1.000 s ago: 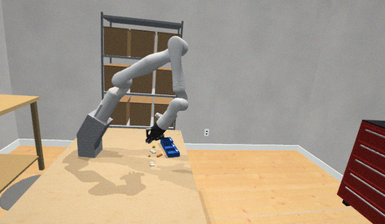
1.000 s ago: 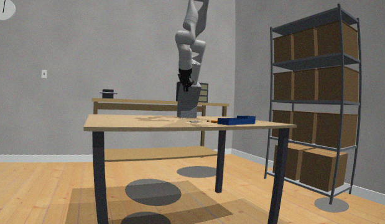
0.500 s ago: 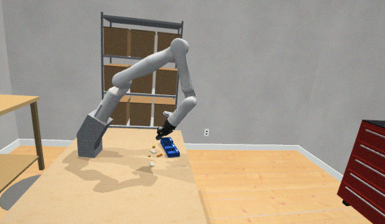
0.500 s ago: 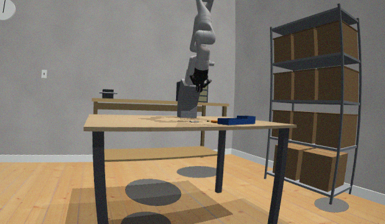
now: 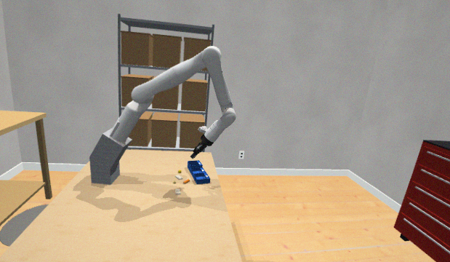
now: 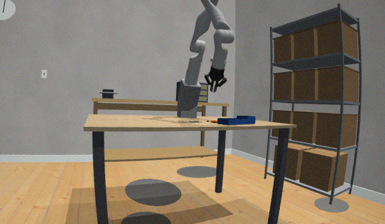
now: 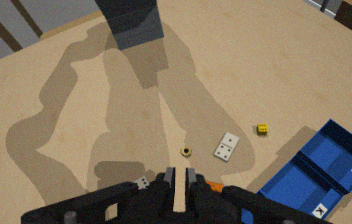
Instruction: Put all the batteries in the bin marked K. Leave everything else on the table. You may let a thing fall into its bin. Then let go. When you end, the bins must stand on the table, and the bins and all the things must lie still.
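The gripper (image 7: pixel 180 181) hangs above the desk (image 5: pixel 137 225) near its far right edge, fingers drawn narrow with nothing between them. An orange battery (image 5: pixel 186 180) lies on the desk just beside the blue bin (image 5: pixel 198 172), near a domino (image 7: pixel 226 146), a yellow die (image 7: pixel 262 129) and a nut (image 7: pixel 186 151).

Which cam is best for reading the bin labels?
Wrist. It looks down on the blue bin and shows two tags on its compartments, K nearer the gripper; the other tag reads R. Top view shows the bin small, tags unreadable. Exterior shows only its side wall.
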`<move>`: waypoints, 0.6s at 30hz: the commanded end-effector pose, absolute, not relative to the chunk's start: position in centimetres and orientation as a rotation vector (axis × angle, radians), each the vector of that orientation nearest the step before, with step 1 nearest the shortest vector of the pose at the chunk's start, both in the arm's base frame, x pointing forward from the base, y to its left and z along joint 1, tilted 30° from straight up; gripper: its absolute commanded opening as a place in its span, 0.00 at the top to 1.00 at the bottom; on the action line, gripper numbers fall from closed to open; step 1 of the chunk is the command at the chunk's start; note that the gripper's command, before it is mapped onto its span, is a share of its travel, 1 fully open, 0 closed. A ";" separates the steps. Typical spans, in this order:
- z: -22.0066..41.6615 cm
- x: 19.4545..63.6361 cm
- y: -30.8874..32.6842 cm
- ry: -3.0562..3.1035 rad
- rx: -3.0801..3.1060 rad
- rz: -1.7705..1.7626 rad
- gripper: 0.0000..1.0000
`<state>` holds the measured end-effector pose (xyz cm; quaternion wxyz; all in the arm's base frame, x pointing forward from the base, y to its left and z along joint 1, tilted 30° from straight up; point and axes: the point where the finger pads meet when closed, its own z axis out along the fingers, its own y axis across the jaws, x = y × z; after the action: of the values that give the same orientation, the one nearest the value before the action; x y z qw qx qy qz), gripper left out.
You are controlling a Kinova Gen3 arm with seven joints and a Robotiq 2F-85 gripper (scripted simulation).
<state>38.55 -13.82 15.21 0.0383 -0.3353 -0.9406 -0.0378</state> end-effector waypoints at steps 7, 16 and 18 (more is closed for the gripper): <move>16.7 41.3 -9.5 -3.009 -0.699 -0.081 0.91; 18.6 43.7 -4.1 -3.112 -0.260 -0.031 0.91; 18.8 43.9 -3.6 -3.112 -0.260 -0.031 0.91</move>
<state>43.39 -4.86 18.51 0.0123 -0.0969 -0.9952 -0.0101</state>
